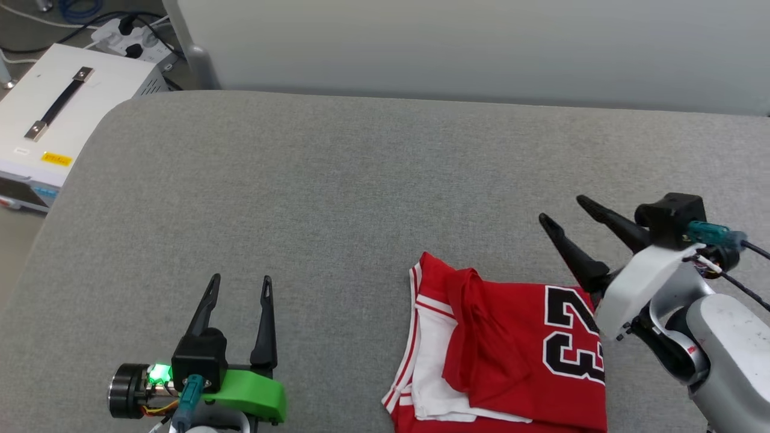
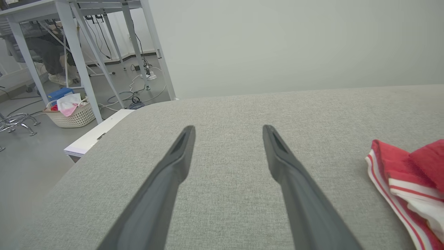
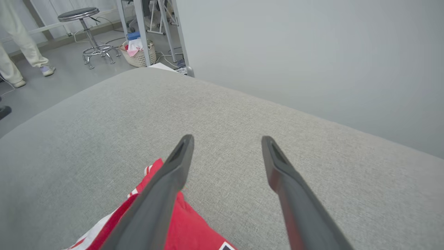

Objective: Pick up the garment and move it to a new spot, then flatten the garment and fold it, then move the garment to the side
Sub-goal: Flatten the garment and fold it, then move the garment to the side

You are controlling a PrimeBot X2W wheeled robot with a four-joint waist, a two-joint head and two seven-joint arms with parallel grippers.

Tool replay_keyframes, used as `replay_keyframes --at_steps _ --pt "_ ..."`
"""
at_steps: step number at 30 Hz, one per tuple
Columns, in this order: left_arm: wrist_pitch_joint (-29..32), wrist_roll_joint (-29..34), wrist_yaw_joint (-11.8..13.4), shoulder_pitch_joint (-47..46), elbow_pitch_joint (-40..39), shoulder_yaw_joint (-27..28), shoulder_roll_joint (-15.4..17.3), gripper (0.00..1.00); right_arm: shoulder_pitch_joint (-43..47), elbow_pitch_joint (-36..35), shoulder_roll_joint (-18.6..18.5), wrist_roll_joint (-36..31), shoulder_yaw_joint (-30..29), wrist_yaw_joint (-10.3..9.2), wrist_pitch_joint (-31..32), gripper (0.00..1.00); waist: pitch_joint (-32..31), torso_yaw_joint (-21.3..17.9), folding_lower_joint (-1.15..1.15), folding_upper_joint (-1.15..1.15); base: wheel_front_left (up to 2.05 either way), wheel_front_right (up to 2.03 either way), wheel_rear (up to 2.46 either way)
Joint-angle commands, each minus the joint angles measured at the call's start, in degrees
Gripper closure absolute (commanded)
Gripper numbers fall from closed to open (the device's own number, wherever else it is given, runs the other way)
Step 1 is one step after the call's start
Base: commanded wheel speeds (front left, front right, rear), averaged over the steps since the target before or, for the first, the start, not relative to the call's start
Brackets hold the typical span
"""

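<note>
The garment (image 1: 511, 355), a red jersey with striped trim and a black "23", lies folded on the grey padded table (image 1: 337, 198) at the lower right of the head view. My right gripper (image 1: 562, 208) hangs open above the garment's right edge, fingers pointing up-left, with nothing between them. In the right wrist view the garment (image 3: 194, 222) lies beneath the open right gripper (image 3: 227, 140). Well left of the garment, my left gripper (image 1: 240, 280) stands open and empty over bare table. The left wrist view has the garment's striped edge (image 2: 406, 184) at the right of the open left gripper (image 2: 229, 128).
A white box with a black handle (image 1: 60, 108) sits off the table's far-left corner, beside a power strip (image 1: 129, 37). A pale wall panel (image 1: 469, 48) runs along the table's far edge. A wicker basket (image 2: 74, 113), table legs, a stool (image 3: 86, 31) and a person's legs (image 3: 15, 45) stand on the floor beyond.
</note>
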Motion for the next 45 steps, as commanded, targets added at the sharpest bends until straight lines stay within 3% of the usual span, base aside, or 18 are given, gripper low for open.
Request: replay_keyframes --at_steps 1,9,15,25,35,45 --pt "-0.3 0.3 0.3 0.8 -0.1 0.2 0.5 0.00 1.9 -0.2 1.1 -2.2 -2.5 -0.03 -2.2 0.00 -1.6 -2.0 0.00 0.00 0.00 0.00 0.00" --pt "-0.3 0.4 0.1 1.8 -0.3 0.4 1.0 0.00 9.8 -0.2 7.7 -14.8 -18.9 -0.03 -11.7 0.00 -3.2 -4.1 0.00 0.00 0.00 0.00 0.00" --pt "-0.3 0.4 0.0 2.6 -0.8 0.4 1.1 0.00 16.1 -4.1 13.5 -20.8 -26.7 -0.03 -15.1 0.00 -4.2 -4.9 0.00 0.00 0.00 0.00 0.00" --pt "-0.3 0.3 -0.2 3.7 -1.7 0.2 1.2 0.00 25.9 -9.9 19.9 -24.4 -30.8 -0.03 -16.1 0.00 -5.6 -4.6 0.00 0.00 0.00 0.00 0.00" --pt "-0.3 0.3 -0.1 5.1 -2.3 0.5 1.7 0.00 31.8 -12.6 21.8 -27.0 -32.8 -0.03 -16.1 0.00 -6.5 -4.0 0.00 0.00 0.00 0.00 0.00" --pt "-0.3 0.3 0.1 5.4 -2.3 0.4 1.6 0.00 32.2 -13.1 22.0 -29.6 -32.3 -0.03 -16.1 0.00 -6.4 -4.0 0.00 0.00 0.00 0.00 0.00"
